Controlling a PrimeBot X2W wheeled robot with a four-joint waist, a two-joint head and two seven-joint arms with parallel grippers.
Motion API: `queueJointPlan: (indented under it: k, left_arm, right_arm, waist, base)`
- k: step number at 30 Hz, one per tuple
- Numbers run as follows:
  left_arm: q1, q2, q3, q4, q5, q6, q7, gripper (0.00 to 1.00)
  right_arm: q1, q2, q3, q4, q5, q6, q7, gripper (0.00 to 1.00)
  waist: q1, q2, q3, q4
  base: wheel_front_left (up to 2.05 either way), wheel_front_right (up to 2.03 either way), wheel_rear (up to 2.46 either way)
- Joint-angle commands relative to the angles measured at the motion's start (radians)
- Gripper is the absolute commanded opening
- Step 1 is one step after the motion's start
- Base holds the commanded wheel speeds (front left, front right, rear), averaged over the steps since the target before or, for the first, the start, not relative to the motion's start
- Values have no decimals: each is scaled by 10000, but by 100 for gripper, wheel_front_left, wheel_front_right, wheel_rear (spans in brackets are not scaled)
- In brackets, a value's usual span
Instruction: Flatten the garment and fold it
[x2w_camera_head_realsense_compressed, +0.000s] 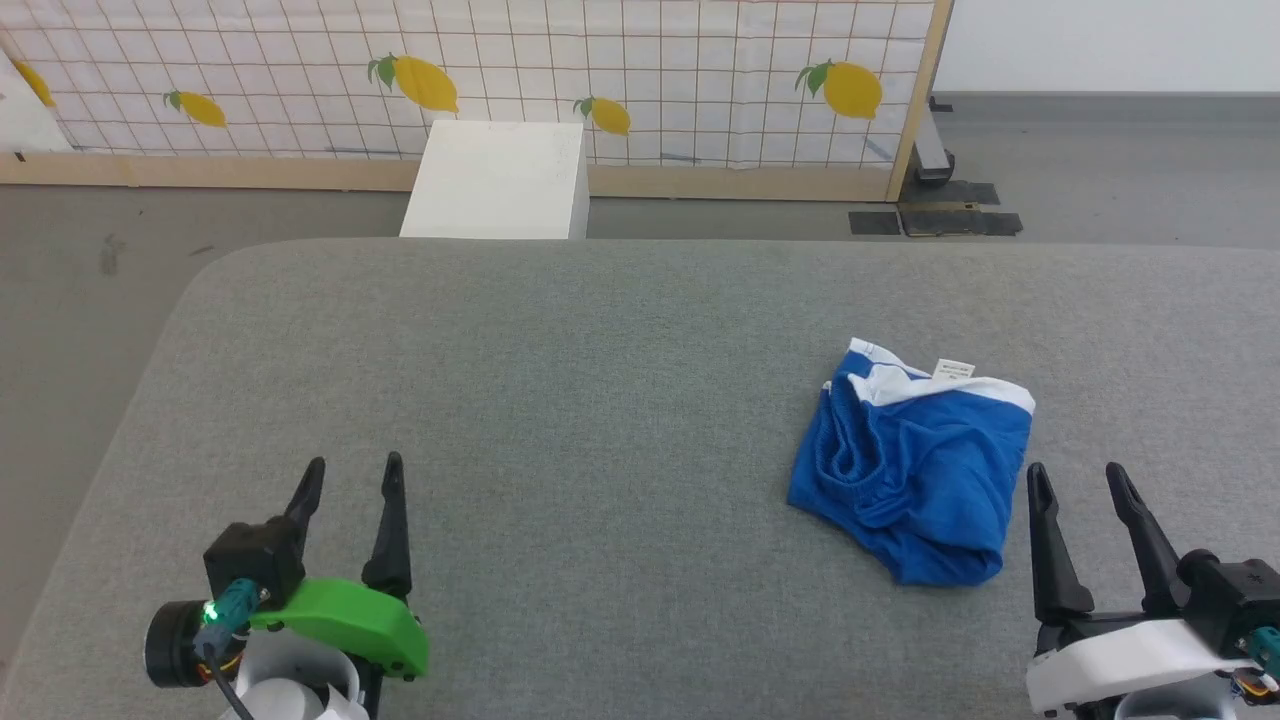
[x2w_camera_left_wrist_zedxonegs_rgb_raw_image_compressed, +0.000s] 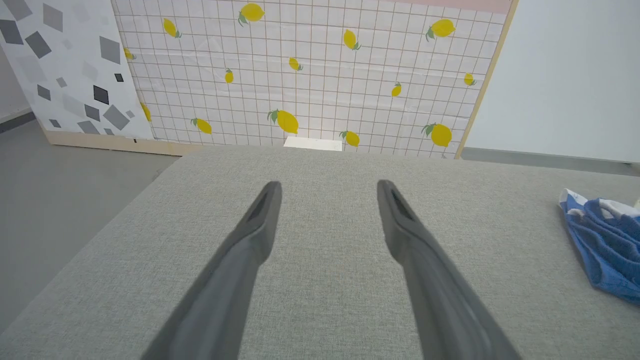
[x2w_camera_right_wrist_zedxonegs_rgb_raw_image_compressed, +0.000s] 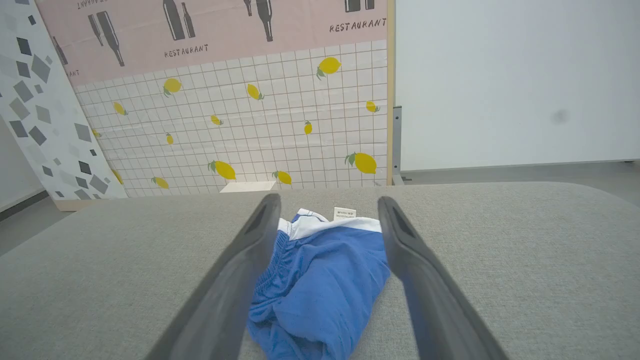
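Nothing's really started yet imo. The garment (x2w_camera_head_realsense_compressed: 915, 470) sits in a crumpled blue heap on the right side of the bench (x2w_camera_head_realsense_compressed: 560, 340), waistband bunched, with white trim and a tag at its far edge. The right gripper (x2w_camera_head_realsense_compressed: 1075, 468) is just beside its near-right corner, and the left gripper (x2w_camera_head_realsense_compressed: 355, 460) is well apart from it. Both have their jaws spread wide, holding and touching nothing. Next move probably needs the 2 of them to grab opposite edges and pull it flat before any fold.

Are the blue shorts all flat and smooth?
No, the shorts lie in a crumpled heap on the grey cushion, full of folds.
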Motion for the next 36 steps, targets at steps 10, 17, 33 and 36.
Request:
queueJointPlan:
  k: [10,17,33,36]
  left_arm:
    - [340,-159,-76,290,-195,-102,-113,100]
    - [392,-122,-116,240,-255,-79,-61,100]
    - [347,-33,-190,132,-302,-9,-83,100]
    - [314,-18,-198,113,-308,3,-102,100]
  right_arm:
    - [107,114,51,171,-91,-13,-41,100]
    - [84,145,0,191,-93,-13,-19,100]
    - [31,175,-86,261,-84,-13,-22,100]
    - [-32,177,-116,257,-95,-13,15,100]
  waist:
    - [0,0,-89,-58]
    - [0,0,-36,-46]
    - [0,0,45,5]
    - [0,0,66,18]
  base:
    - [0,0,0]
    - [0,0,0]
    - [0,0,0]
    - [0,0,0]
